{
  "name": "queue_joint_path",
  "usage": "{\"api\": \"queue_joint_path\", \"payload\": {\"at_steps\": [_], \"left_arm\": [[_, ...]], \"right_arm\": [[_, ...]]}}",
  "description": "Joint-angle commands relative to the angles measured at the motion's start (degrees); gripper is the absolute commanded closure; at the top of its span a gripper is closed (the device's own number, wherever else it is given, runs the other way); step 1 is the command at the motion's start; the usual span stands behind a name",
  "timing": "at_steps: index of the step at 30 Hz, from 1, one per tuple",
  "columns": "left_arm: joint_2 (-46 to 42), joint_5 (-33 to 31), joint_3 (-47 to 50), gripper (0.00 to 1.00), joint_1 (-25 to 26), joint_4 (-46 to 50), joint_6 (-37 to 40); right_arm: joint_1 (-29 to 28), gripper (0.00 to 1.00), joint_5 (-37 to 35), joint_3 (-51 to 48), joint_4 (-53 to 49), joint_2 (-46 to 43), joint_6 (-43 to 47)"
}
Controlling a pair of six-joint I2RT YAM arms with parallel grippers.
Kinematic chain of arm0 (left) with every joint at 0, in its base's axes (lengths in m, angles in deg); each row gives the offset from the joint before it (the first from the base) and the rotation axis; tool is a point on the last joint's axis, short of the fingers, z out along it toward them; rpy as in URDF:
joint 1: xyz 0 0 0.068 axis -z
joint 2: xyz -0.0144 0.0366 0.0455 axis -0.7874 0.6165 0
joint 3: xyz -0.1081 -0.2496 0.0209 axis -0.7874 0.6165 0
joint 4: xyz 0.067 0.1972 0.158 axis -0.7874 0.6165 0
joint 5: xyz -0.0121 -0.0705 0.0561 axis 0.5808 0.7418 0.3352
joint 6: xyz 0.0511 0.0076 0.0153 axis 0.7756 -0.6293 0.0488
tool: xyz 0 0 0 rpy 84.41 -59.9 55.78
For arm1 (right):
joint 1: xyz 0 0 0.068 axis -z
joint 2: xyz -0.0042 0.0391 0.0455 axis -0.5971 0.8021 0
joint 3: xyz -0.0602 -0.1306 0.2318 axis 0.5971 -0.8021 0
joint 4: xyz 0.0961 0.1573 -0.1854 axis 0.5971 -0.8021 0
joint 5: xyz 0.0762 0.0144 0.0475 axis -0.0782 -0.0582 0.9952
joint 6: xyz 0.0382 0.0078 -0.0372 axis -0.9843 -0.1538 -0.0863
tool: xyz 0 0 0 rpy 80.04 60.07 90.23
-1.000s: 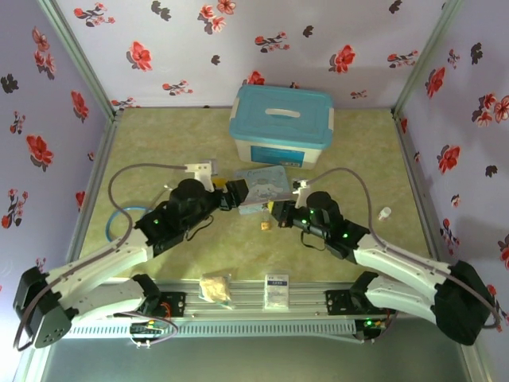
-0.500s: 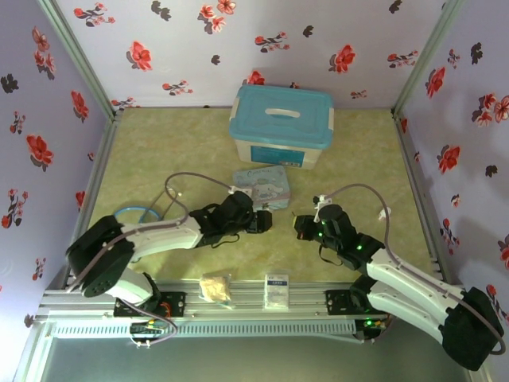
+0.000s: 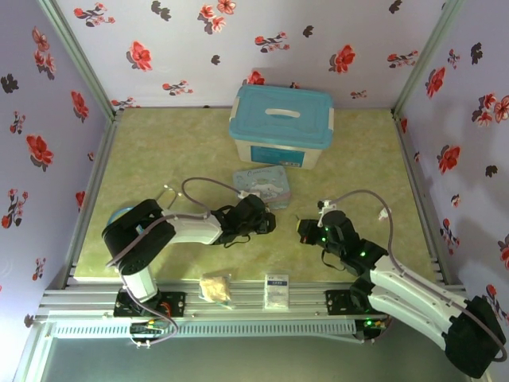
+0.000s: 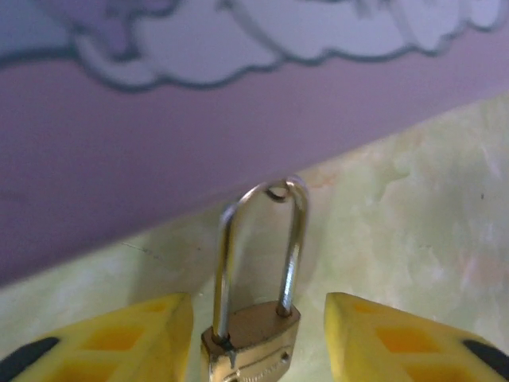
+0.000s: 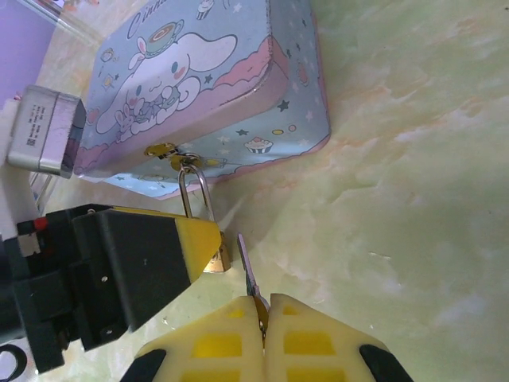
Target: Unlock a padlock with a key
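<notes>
The brass padlock (image 4: 250, 346) stands upright on the mat between my left gripper's (image 4: 258, 314) yellow fingers (image 4: 119, 342). The jaws are open, with a small gap on each side of the body. Its thin shackle (image 5: 193, 191) hangs from the gold hasp (image 5: 163, 151) of the blue cartoon tin (image 5: 207, 87). My right gripper (image 5: 264, 306) is shut on the small key (image 5: 248, 270). The blade points at the padlock (image 5: 216, 259) from a short gap away, and the left finger (image 5: 187, 239) half hides the body. From above, the left gripper (image 3: 269, 223) and right gripper (image 3: 305, 231) face each other in front of the tin (image 3: 262, 185).
A blue-lidded storage box (image 3: 280, 123) stands behind the tin. A beige packet (image 3: 215, 286) and a white card (image 3: 276, 290) lie at the near rail. A blue ring (image 3: 119, 215) lies at the left and a small white bottle (image 3: 384, 213) at the right.
My left gripper has dropped to the front of the tin and now straddles the padlock, its arm folded in. My right gripper has drawn back right and nearer, still holding the key.
</notes>
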Motion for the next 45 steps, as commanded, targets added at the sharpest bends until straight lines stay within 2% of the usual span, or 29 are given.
{"api": "queue_joint_path", "payload": {"at_steps": [1, 4, 8, 13, 17, 21, 26, 32, 39, 42, 45], "left_arm": [[1.9, -0.7, -1.0, 0.62, -0.2, -2.3, -1.6], [3.0, -0.7, -1.7, 0.62, 0.3, -2.0, -1.9], [3.0, -0.9, -0.8, 0.73, 0.5, -4.0, -2.6], [1.0, -2.1, 0.9, 0.82, 0.5, -5.8, -2.8], [-0.6, -2.7, 2.2, 0.85, 0.4, -7.5, -3.6], [-2.8, -3.6, 5.7, 0.88, 0.2, -13.3, -6.4], [-5.6, -4.5, 10.4, 0.87, -0.6, -21.4, -10.0], [-7.3, -4.5, 14.4, 0.88, -1.3, -29.1, -13.5], [-5.1, -5.2, 20.1, 0.97, -1.8, -44.0, -19.9], [-6.0, -5.0, 20.4, 0.99, -1.7, -43.5, -20.0], [-6.6, -5.8, 21.2, 0.99, -1.7, -43.1, -20.5]], "right_arm": [[0.3, 1.0, -2.0, -1.5, -1.4, -1.6, -1.4], [0.3, 1.0, -2.3, -2.0, -0.8, -1.8, -2.4], [0.3, 1.0, -1.9, -2.5, 1.0, -0.8, -3.6], [0.2, 1.0, 3.0, -6.2, 13.6, 5.5, -9.3], [0.1, 1.0, 6.7, -5.3, 16.9, 10.4, -9.0], [0.0, 1.0, 9.9, -5.4, 21.3, 11.9, -9.5], [-0.1, 1.0, 11.0, -9.4, 34.1, 15.6, -16.2], [-1.7, 1.0, 14.0, -7.1, 38.8, 19.9, -14.1], [-1.8, 1.0, 18.2, -6.0, 55.3, 34.3, -20.2], [-1.8, 1.0, 20.1, -4.6, 59.7, 39.1, -22.6], [-2.3, 1.0, 22.2, -2.1, 57.3, 41.7, -23.8]]}}
